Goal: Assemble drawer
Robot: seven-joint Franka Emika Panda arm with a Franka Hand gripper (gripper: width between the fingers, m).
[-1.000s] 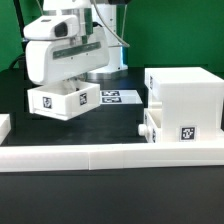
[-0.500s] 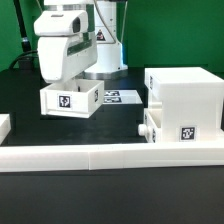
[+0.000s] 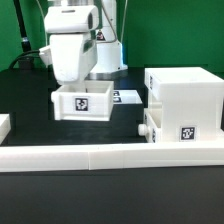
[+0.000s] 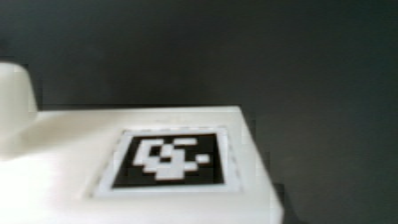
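My gripper (image 3: pixel 78 88) is shut on a small white tray (image 3: pixel 86 104) with a black-and-white tag on its front, and holds it just above the black table, to the exterior view's left of the housing. The large white cube-like housing (image 3: pixel 186 98) stands at the exterior view's right. A second small tray with a round knob (image 3: pixel 148 128) sits in the housing's lower left side. The wrist view shows the held tray's white side with a tag (image 4: pixel 173 158) and a rounded white part (image 4: pixel 13 98). My fingertips are hidden there.
The long low white border rail (image 3: pixel 110 155) runs along the front, with a white piece (image 3: pixel 4 125) at the exterior view's left edge. The marker board (image 3: pixel 126 96) lies flat behind the held tray. The arm's base stands at the back.
My gripper has carried the small tray toward the exterior view's right, closer to the housing, and slightly higher. The housing and second tray have not moved.
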